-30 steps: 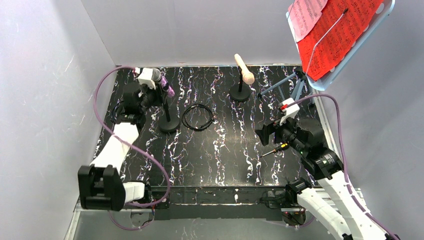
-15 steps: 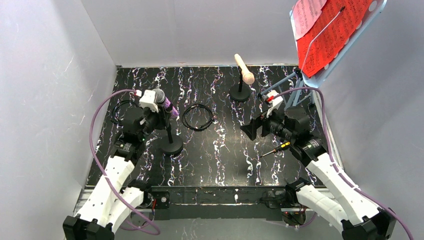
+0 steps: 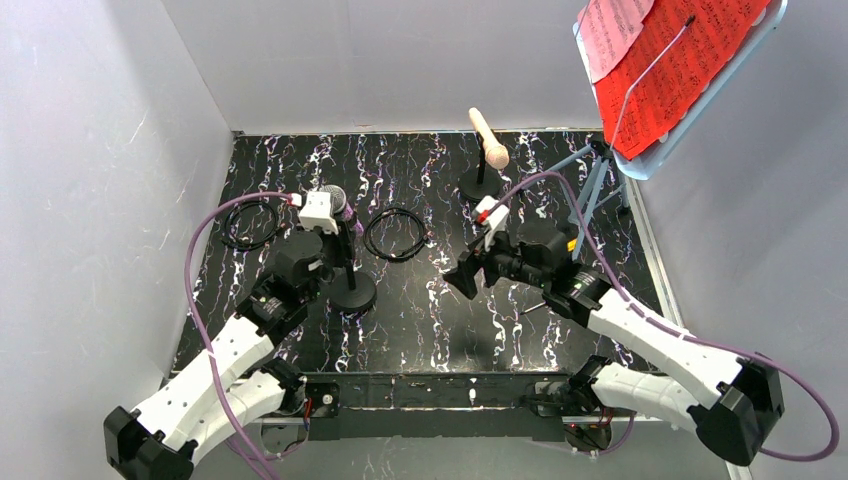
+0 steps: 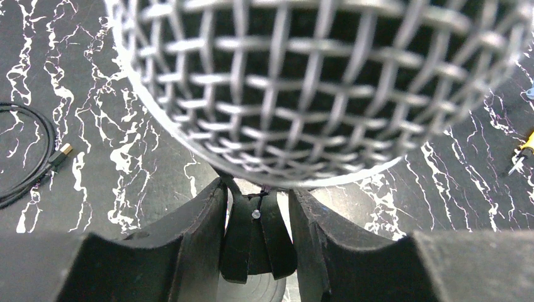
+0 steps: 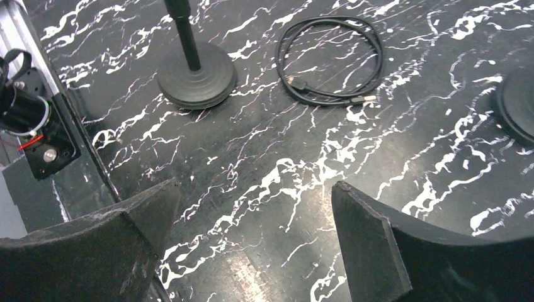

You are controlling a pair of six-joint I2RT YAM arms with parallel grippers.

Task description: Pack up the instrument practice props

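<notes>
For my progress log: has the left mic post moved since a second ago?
Yes. The mic post base slid toward the near edge: once level with the middle cable, now past it.

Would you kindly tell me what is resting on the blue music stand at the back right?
Red sheet-music pages cover most of the tray, a pink page lies at their upper left corner, and a thin wire crosses them. The tray's face beneath is hidden.

On the worktop [image 3: 440,330], the near post [image 3: 352,290] stands centre-left of the frame, the near microphone [image 3: 333,197] atop it. One cable coil [image 3: 397,233] lies just right, another coil [image 3: 250,222] upper left. The far post [image 3: 481,185] and far microphone [image 3: 489,138] stand upper middle; sheet pages [image 3: 670,70] rest on a stand [image 3: 590,195], upper right.
</notes>
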